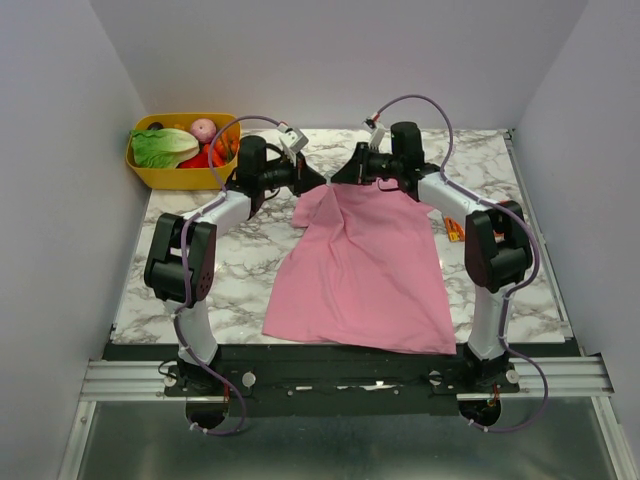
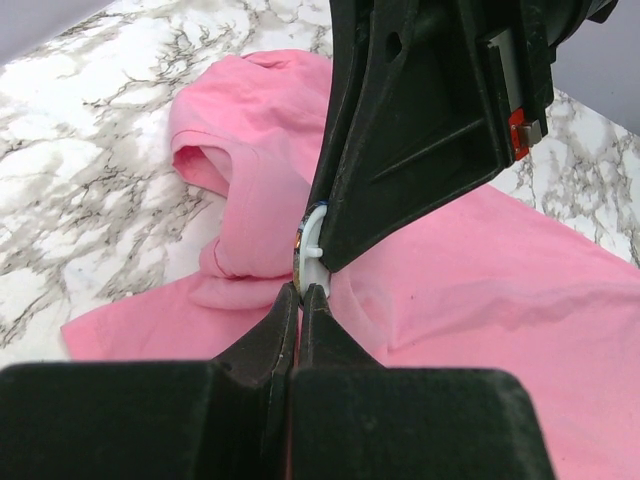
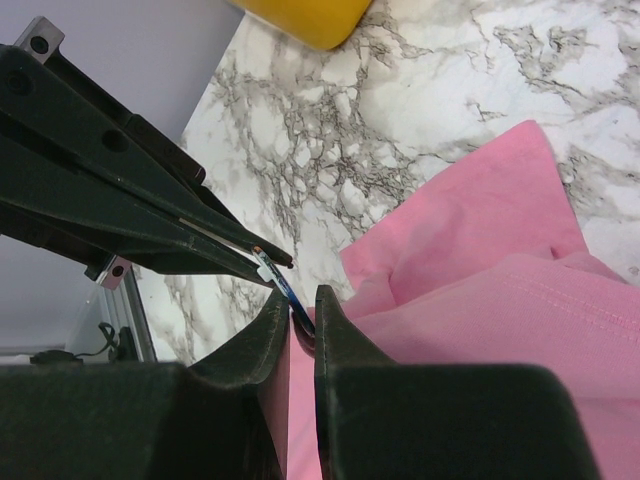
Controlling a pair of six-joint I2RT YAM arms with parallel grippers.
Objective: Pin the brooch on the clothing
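- The right gripper [image 3: 302,298] pinches the brooch [image 2: 299,248] edge-on between slightly parted fingers, at the lower centre of its wrist view.
- The left gripper [image 2: 300,293] has its fingers pressed together, with the tips touching the brooch's rim; whether they grip it cannot be told.
- Both grippers meet at the upper-left corner of the pink T-shirt [image 1: 360,270], which lies rumpled mid-frame on the marble table [image 1: 250,260] in the top view.
- A yellow basket [image 1: 170,178] of vegetables sits at the upper left.

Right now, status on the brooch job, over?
Left gripper shut, tips at the brooch. Right gripper shut on the brooch, over the pink T-shirt's upper edge. Pinned or not: cannot tell. Nothing in the way.
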